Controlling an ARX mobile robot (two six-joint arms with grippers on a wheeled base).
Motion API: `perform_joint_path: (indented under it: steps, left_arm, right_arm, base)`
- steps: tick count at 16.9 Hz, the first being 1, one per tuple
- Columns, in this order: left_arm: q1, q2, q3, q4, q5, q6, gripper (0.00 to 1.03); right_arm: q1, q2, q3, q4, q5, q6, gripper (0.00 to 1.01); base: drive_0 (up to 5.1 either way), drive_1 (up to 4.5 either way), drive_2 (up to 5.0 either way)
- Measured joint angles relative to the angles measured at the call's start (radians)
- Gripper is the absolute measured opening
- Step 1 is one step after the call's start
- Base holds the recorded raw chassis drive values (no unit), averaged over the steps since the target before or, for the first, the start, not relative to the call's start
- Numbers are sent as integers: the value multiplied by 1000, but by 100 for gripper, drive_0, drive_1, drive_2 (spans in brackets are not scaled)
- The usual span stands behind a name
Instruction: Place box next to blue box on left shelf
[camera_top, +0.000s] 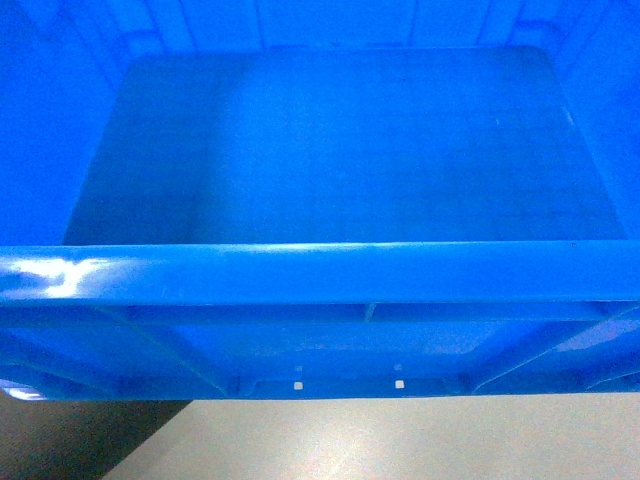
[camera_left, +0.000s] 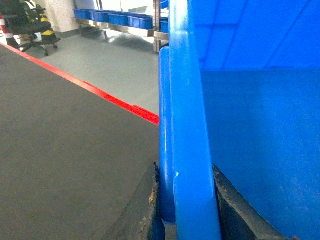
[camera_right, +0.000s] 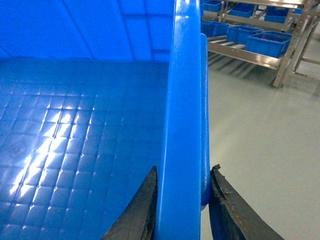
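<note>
Box (camera_top: 330, 170) rim sits clamped between both grippers: left gripper (camera_left: 186, 210) and right gripper (camera_right: 182, 210) grasp opposite walls

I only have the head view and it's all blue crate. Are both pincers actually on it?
Observer: Yes. The left pincer is clamped across the rim of the box, one finger inside the wall, one outside.
Operator: And the right?
Observer: Same. The right pincer is shut on the opposite rim.
Operator: Any shelf in sight?
Observer: The right wrist view shows a metal rack across the light floor, holding small blue bins.
Operator: Anything on the left side?
Observer: A red floor line runs between dark and grey flooring, with another rack of blue bins far behind it.
</note>
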Motion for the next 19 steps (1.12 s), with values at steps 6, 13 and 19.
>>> perform_joint_path:
  steps: [6, 13, 19]
  left_arm:
    - [0, 0, 0, 0, 0, 0, 21]
    - [0, 0, 0, 0, 0, 0, 21]
    - [0, 0, 0, 0, 0, 0, 21]
  right_arm:
    - [0, 0, 0, 0, 0, 0, 22]
    - [0, 0, 0, 0, 0, 0, 22]
    - [0, 0, 0, 0, 0, 0, 22]
  base:
    - [-151, -151, -151]
    - [-153, -153, -153]
    - [-152, -152, -152]
